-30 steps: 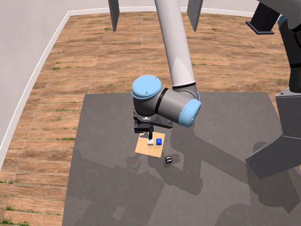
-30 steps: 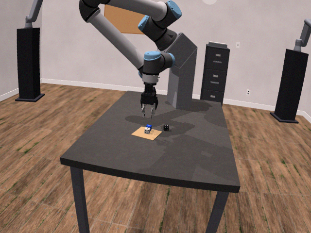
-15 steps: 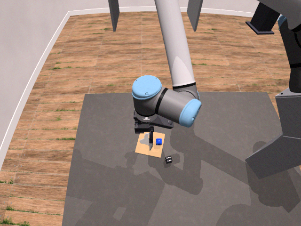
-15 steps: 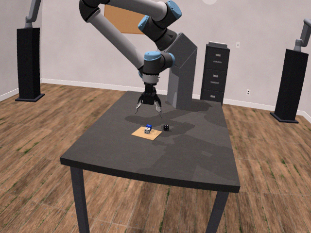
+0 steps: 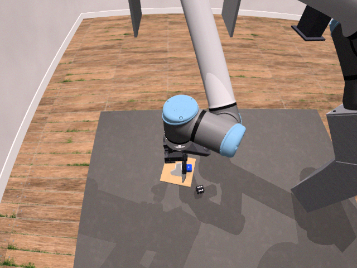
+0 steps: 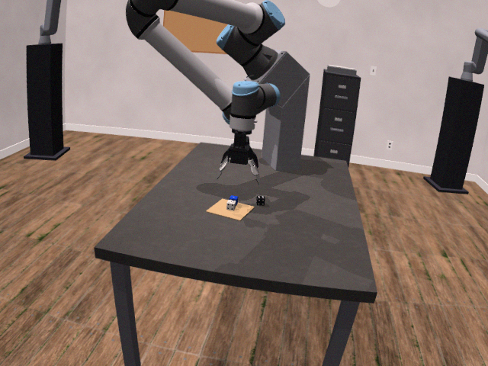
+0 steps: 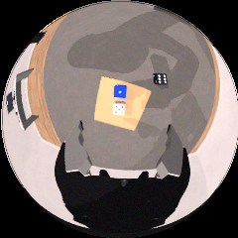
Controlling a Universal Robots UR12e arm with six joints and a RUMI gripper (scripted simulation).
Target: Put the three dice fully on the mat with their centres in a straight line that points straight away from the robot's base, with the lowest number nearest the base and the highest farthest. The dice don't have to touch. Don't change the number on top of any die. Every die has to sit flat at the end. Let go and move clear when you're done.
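Note:
A tan mat [image 5: 170,180] [image 6: 220,211] [image 7: 139,103] lies on the dark table [image 5: 129,144] [image 6: 177,244]. A white die [image 6: 231,204] [image 7: 118,109] and a blue die [image 5: 188,167] [image 6: 233,197] [image 7: 120,91] sit flat on the mat, close together. The blue die is the one farther from my fingers in the wrist view. A black die [image 5: 199,188] [image 6: 260,200] [image 7: 160,78] sits on the bare table just off the mat's corner. My gripper [image 5: 179,173] [image 6: 238,174] [image 7: 125,123] is open and empty, hanging well above the white die. In the top view the fingers hide the white die.
The robot's grey pedestal [image 6: 285,113] stands at the table's far side. A filing cabinet [image 6: 337,113] and black camera stands [image 6: 43,98] [image 6: 455,133] are on the floor away from the table.

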